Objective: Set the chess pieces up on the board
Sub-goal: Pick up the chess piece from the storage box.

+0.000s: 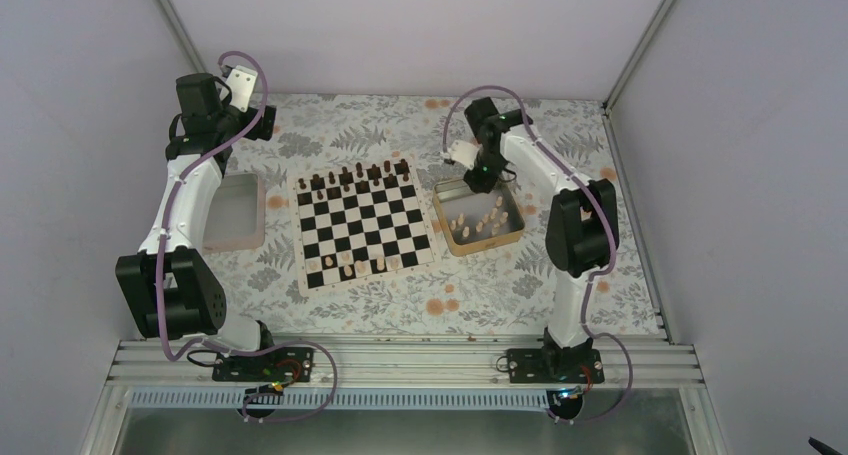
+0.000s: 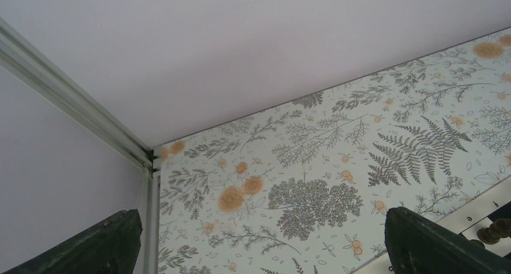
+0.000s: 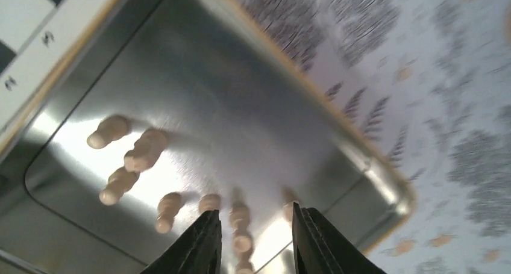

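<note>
The board lies flat in the middle of the table, its corner showing in the left wrist view. Dark pieces fill its far rows. A few light tan chess pieces stand on its near rows. Several more light pieces lie in the gold tin tray. My right gripper hangs over that tray's far end, open, with light pieces lying below between its fingers. My left gripper is open and empty, above the table's far left, clear of the board.
A pale pinkish-rimmed tray sits left of the board. A dark piece shows at the board's far corner. The enclosure walls and a metal post stand close behind the left gripper. A flowered cloth covers the table.
</note>
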Controlling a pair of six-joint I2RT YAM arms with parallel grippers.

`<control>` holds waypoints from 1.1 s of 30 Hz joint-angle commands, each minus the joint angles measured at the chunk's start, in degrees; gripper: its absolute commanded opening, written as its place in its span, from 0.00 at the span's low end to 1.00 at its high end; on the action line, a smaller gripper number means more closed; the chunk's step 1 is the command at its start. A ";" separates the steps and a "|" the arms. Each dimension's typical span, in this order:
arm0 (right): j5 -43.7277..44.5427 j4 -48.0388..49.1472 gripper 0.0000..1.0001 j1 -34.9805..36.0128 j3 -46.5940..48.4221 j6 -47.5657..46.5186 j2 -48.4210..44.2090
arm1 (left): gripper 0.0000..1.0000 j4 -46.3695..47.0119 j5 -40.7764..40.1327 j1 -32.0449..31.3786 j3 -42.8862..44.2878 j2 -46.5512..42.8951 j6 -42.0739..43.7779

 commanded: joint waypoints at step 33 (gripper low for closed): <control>-6.81 4.75 0.50 2.94 -12.44 -7.89 2.29 | 1.00 0.67 -1.33 0.03 1.03 1.02 0.38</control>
